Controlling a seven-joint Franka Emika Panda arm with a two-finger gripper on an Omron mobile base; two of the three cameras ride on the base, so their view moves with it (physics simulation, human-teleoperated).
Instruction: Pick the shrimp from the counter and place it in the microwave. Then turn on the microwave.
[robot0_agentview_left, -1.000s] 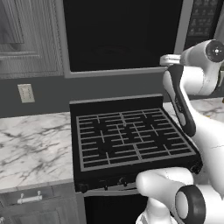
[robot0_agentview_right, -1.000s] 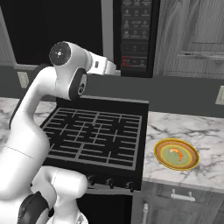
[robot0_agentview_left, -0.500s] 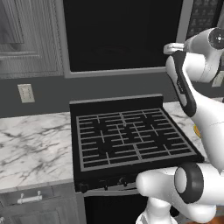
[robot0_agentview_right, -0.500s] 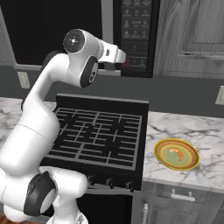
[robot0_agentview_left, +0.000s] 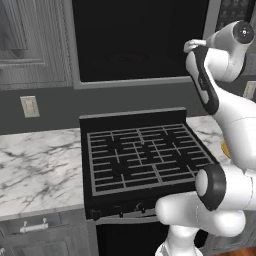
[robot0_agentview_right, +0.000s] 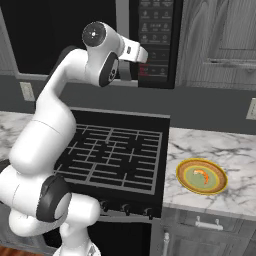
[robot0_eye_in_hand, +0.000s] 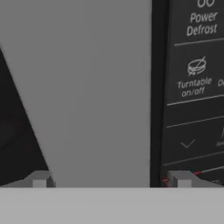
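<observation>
We see an orange shrimp (robot0_agentview_right: 200, 174) on a yellow-rimmed green plate (robot0_agentview_right: 186, 178), white grey-veined worktop (robot0_agentview_right: 235, 150), black microwave (robot0_agentview_right: 156, 40).

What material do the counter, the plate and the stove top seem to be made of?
Counter: looks like polished marble, white with grey veins. Plate: probably glazed ceramic, smooth green centre with yellow rim. Stove top: likely matte black metal, judging by its thin grey grates; the render leaves this open.
</observation>
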